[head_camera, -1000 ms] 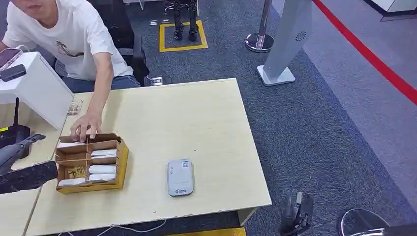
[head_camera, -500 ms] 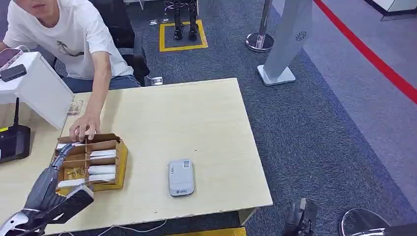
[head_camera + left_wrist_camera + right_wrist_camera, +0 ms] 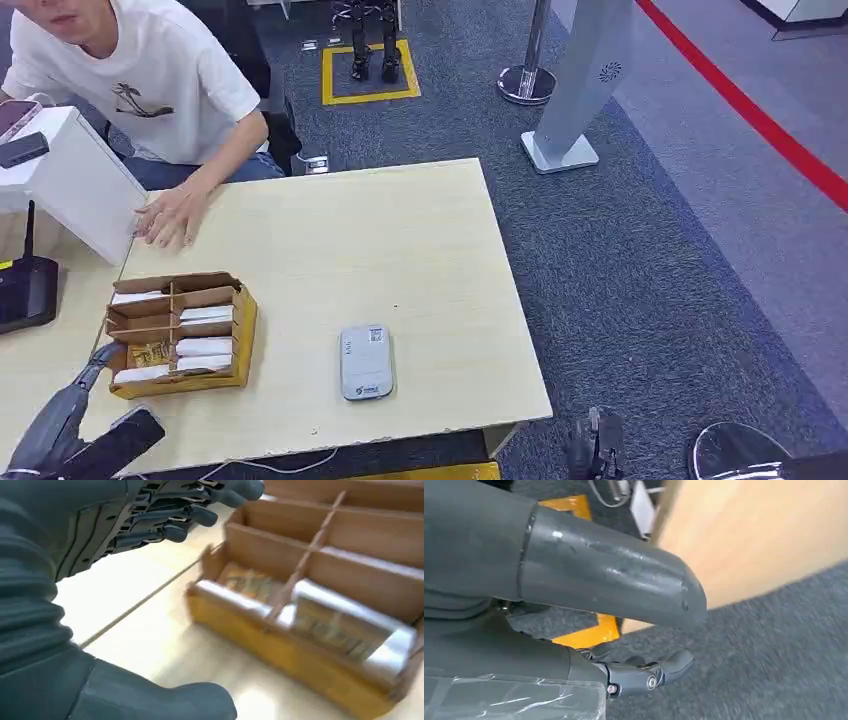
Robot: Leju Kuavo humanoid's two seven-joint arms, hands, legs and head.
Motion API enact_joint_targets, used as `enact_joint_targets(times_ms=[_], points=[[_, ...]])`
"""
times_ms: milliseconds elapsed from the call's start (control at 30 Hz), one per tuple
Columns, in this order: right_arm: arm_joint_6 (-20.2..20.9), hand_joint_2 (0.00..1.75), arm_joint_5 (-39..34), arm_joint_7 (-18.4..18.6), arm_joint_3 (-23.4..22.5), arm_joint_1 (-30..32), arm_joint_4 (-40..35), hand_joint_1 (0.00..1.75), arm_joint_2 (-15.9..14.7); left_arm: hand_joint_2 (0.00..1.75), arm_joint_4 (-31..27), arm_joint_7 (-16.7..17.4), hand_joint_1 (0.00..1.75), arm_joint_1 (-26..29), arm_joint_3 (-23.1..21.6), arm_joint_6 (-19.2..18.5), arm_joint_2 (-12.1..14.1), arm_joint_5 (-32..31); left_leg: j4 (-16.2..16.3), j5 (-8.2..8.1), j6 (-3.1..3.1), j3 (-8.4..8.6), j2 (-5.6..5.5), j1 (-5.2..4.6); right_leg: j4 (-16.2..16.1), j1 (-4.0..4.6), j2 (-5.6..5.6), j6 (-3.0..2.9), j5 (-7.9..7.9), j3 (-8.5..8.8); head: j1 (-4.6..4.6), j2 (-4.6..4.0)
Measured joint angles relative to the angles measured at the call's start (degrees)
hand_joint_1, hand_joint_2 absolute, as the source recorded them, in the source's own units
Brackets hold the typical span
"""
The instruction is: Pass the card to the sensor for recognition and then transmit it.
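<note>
Far left, a black router (image 3: 22, 290) sits on the side desk, beside a white box (image 3: 70, 180). The left hand (image 3: 75, 420) hovers low at the near-left corner of the surface (image 3: 340, 250), fingers (image 3: 200, 515) spread apart with nothing in them, fingertips just short of the cardboard tray (image 3: 180, 333). In the tray's compartments stand the white cards (image 3: 205, 347), on edge, with one yellowish card (image 3: 152, 352) in a near compartment. Behind the tray, a person's hand (image 3: 172, 215) rests flat on the surface, well apart from the tray. Moving right, the grey sensor (image 3: 366, 361) lies flat near the front edge, clear of the tray. Further right, off the surface and down by the carpet, the right hand (image 3: 595, 447) hangs beside the corner; its fingers (image 3: 664, 667) look loosely curled, holding nothing I can see, though I cannot tell how closed it is.
</note>
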Motion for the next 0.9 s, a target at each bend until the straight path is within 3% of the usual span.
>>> enact_joint_targets(times_ms=[100,233,533,900], points=[[0.00,0.00,0.11,0.04,0.57,0.59,0.15,0.00,0.17,1.75,-3.47,1.42,0.00,4.74,2.12,-0.70,-0.11,-1.42,0.00,-0.02,0.02,-0.03,-0.18,-0.01,-0.03,0.00,-0.20,0.05,-0.06,0.04,0.02,0.00],[0.22,0.00,0.53,0.07,0.92,1.36,0.20,0.00,0.20,1.75,-5.48,2.31,0.00,7.19,3.21,-2.23,-0.20,-1.88,0.00,-0.03,0.06,-0.03,-0.28,-0.01,-0.03,0.00,-0.32,0.05,-0.06,0.10,0.00,0.00],[-0.68,0.00,2.69,0.37,1.88,1.06,-1.72,0.00,0.39,1.75,-4.70,0.70,0.00,5.85,6.77,-7.78,2.62,-0.71,0.00,0.07,0.06,0.00,-0.30,0.00,0.00,0.00,-0.34,-0.01,0.00,0.12,0.00,0.00],[-1.81,0.00,4.55,1.92,2.25,1.08,-2.51,0.00,0.37,1.75,-0.13,-0.11,0.00,1.40,5.51,-9.31,3.02,-5.94,0.01,0.06,0.06,0.01,-0.29,-0.01,-0.01,0.00,-0.33,-0.01,0.00,0.12,0.00,0.00]])
